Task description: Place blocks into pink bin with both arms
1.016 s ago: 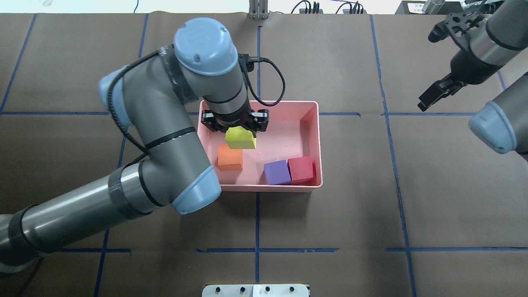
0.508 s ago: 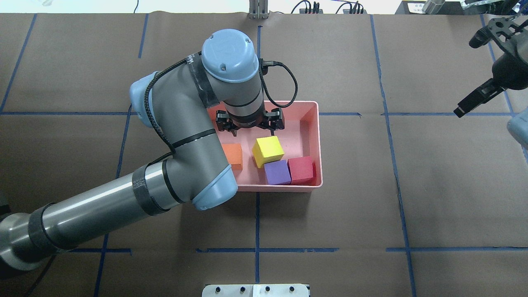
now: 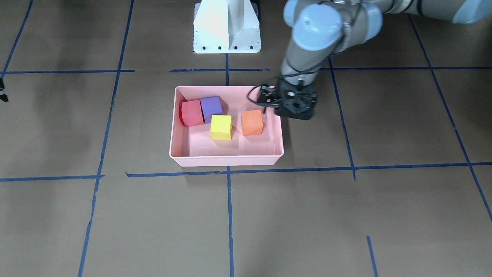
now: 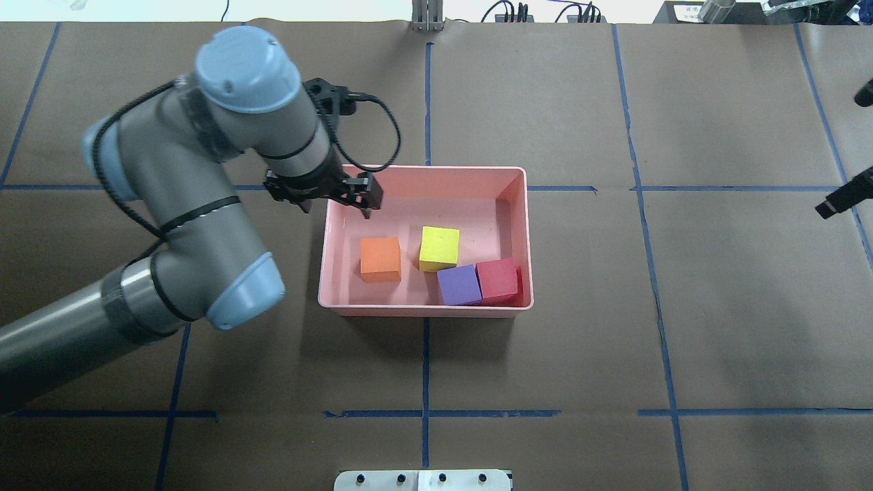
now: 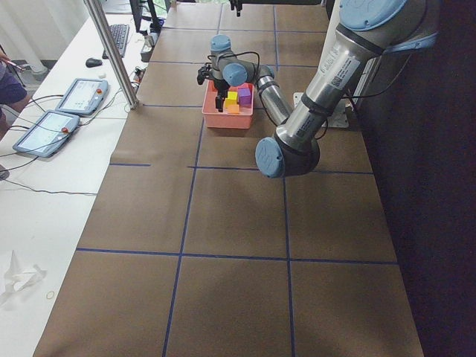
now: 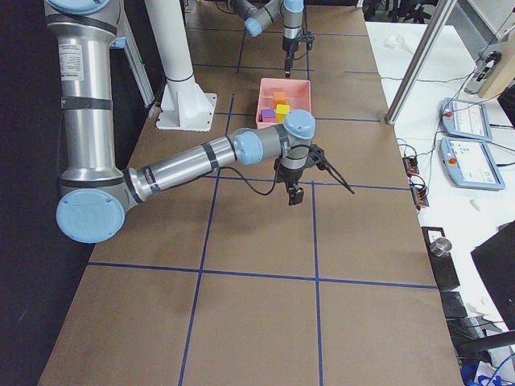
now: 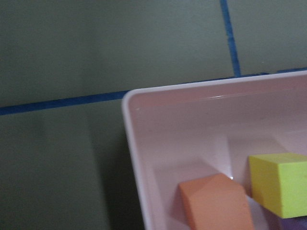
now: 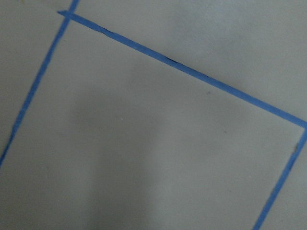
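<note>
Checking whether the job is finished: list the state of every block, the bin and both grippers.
orange block: in the bin, flat, apart from the others.
yellow block: in the bin, flat, close by purple.
purple block: in the bin, touching red.
red block: in the bin's corner.
bin: holds all four blocks.
left gripper: open, empty, above the bin's corner.
right gripper: far from the bin; open or shut unclear.

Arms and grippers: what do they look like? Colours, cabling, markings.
Both the left arm and right arm are grey tubular links with rounded light-blue joint caps, black bands and a white printed label on the upper link. Black cable loops along each wrist. The left gripper and right gripper are black and two-fingered.
</note>
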Controlling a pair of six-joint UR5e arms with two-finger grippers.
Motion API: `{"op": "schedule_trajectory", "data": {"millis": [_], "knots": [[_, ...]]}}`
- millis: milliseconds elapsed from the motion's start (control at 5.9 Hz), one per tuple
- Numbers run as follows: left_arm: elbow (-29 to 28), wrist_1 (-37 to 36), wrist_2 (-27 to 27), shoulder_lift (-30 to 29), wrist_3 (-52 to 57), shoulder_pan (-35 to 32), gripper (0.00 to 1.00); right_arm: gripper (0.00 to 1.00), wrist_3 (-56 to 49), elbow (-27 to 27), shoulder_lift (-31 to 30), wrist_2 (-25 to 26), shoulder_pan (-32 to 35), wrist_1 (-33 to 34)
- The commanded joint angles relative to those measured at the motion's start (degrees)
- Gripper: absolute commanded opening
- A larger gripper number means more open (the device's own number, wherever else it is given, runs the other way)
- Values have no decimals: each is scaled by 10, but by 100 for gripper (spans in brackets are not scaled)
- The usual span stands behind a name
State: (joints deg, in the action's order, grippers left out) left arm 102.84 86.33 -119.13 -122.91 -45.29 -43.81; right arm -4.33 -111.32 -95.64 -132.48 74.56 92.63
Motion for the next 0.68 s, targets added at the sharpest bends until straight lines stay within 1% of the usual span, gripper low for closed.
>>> {"op": "schedule_trajectory", "data": {"millis": [0, 169, 339, 508], "knots": [[28, 1, -54, 111, 187, -97, 100, 100, -83, 27, -79, 2, 70, -17], [28, 7, -105, 185, 301, -186, 100, 100, -105, 53, -90, -3, 114, -16], [24, 2, -138, 242, 398, -267, 100, 100, -107, 57, -100, -2, 127, -17], [20, 8, -172, 310, 423, -341, 100, 100, -106, 53, -104, -7, 143, -17]]}}
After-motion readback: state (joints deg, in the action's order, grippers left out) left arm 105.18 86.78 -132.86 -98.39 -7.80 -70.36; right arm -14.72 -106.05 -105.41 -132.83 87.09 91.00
